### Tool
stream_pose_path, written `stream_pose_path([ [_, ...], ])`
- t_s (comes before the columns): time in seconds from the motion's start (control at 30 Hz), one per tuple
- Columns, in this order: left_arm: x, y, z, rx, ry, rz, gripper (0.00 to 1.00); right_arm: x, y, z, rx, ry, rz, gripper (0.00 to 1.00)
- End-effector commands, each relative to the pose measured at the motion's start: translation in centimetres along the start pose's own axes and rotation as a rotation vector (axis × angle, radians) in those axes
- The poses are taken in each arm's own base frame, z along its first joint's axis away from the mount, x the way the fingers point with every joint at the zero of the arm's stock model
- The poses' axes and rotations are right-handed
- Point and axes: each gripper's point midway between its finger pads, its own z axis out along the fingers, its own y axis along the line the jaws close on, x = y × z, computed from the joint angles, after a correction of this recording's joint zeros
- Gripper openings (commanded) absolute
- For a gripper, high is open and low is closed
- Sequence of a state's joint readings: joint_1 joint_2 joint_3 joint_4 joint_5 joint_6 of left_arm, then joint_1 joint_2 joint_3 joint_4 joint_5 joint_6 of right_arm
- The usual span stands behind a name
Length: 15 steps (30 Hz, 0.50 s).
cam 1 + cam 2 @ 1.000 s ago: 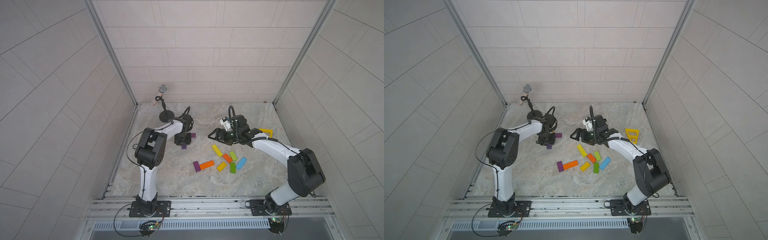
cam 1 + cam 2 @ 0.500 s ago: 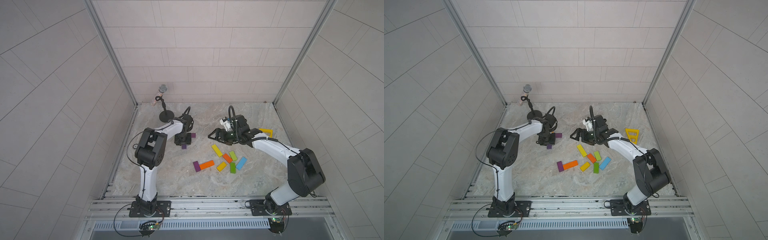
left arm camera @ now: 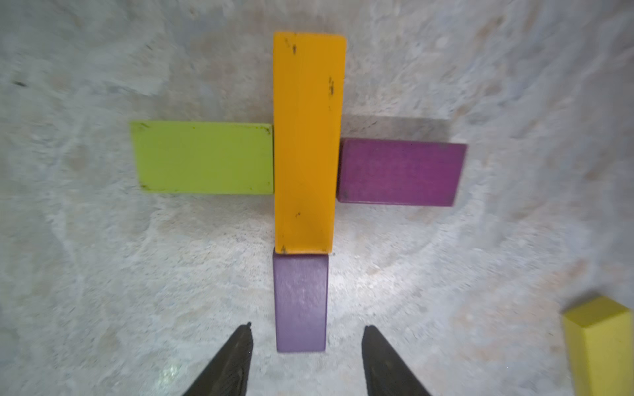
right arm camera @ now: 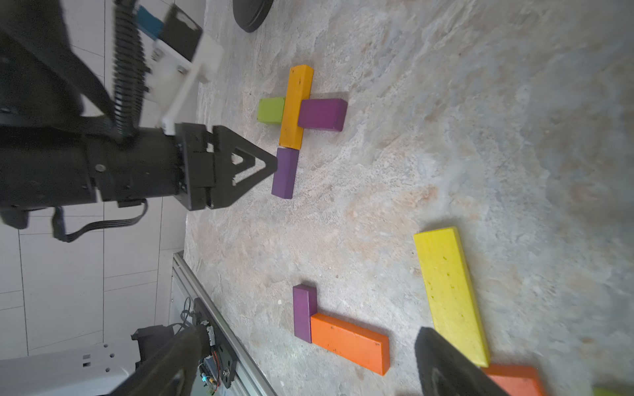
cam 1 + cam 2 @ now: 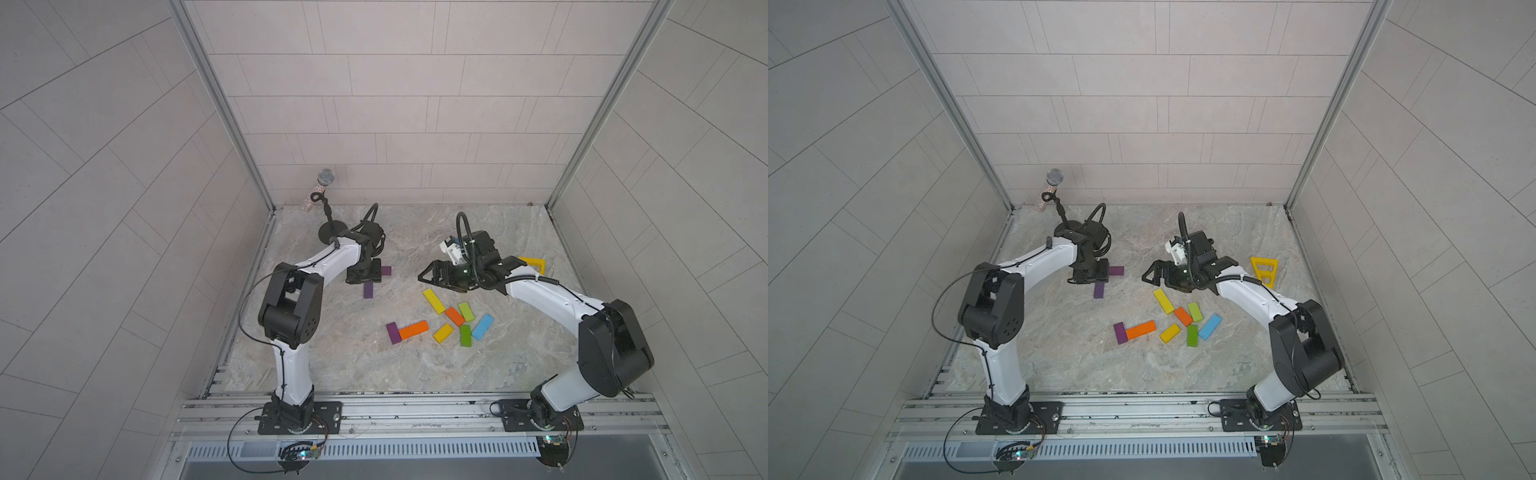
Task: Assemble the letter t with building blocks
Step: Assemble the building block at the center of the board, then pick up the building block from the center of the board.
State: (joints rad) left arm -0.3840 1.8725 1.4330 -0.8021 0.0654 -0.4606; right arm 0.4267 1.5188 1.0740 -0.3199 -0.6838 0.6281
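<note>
In the left wrist view four building blocks lie in a cross: a long orange-yellow block [image 3: 305, 137], a lime green block [image 3: 206, 157] and a purple block [image 3: 401, 173] at its sides, and a second purple block [image 3: 300, 301] at its end. My left gripper [image 3: 306, 329] is open, with a gap between each finger and that end block. Both top views show it pointing down over them [image 5: 365, 274] [image 5: 1090, 274]. My right gripper [image 5: 432, 276] hangs open and empty above the floor, beside a long yellow block [image 4: 449, 295].
Loose blocks lie mid-floor: purple [image 5: 393, 333] against long orange [image 5: 413, 329], yellow [image 5: 434, 301], orange [image 5: 454, 316], lime [image 5: 466, 311], light blue [image 5: 482, 326], dark green [image 5: 465, 335]. A yellow triangular frame [image 5: 1264, 271] sits right. A microphone stand [image 5: 332, 230] stands at the back left.
My left gripper has drawn up and back a little from the end purple block. The right arm and the blocks have not moved.
</note>
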Motion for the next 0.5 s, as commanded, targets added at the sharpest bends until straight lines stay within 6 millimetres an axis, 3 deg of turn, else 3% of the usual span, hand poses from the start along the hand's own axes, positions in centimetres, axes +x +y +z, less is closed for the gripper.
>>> stream_pose_path([
  [0.0,2.2,0.6,-2.9,0.018,0.005,-0.072,0.55,1.0,1.5,-2.5,0.037,0.014,-0.124,1.00],
  [0.3,13.8,-3.6,-3.6,0.073,0.141,-0.165,0.55,7.7,1.5,-6.9,0.058,0.126,-0.168,0.99],
  [0.47,17.0,-4.8,-2.0,0.094,0.155,-0.290,0.53,10.4,2.2,-8.0,-0.031,0.123,-0.097,1.00],
])
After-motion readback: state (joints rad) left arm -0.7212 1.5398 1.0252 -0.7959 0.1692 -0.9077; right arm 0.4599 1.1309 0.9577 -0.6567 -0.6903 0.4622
